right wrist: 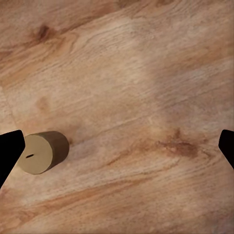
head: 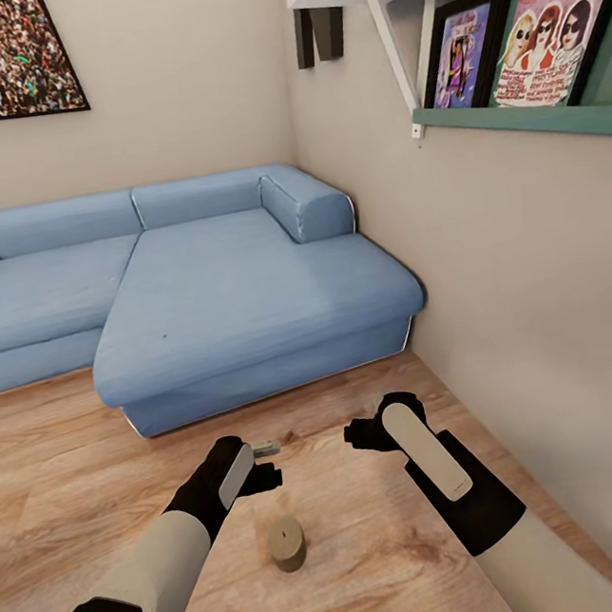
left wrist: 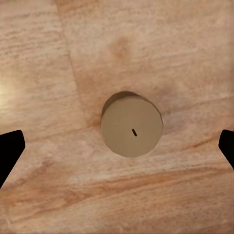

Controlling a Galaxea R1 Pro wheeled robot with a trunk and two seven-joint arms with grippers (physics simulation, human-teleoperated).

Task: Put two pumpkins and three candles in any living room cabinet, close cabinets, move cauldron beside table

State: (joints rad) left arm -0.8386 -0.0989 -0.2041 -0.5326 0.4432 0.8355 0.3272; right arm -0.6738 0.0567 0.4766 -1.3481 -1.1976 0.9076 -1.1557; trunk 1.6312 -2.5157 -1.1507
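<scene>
Closest to the head camera, both arms reached out over the wood floor (head: 65, 450), left gripper (head: 259, 465) and right gripper (head: 360, 433) hanging above it, apart from each other. One candle (head: 287, 544) stood upright on the floor, on the robot's side of the left gripper and clear of it. The small pale piece just beyond the left gripper was part of the gripper itself. Past the grippers sat the blue sofa (head: 239, 305), its chaise end near the right-hand wall (head: 535, 297).

Left wrist view: candle (left wrist: 131, 125) seen from above, wick mark showing, centred between the released, widely spread fingertips (left wrist: 9, 153), touching neither.

Right wrist view: a candle (right wrist: 41, 152) stood on the floor just beside one fingertip (right wrist: 9, 153); jaws spread wide, holding nothing.
</scene>
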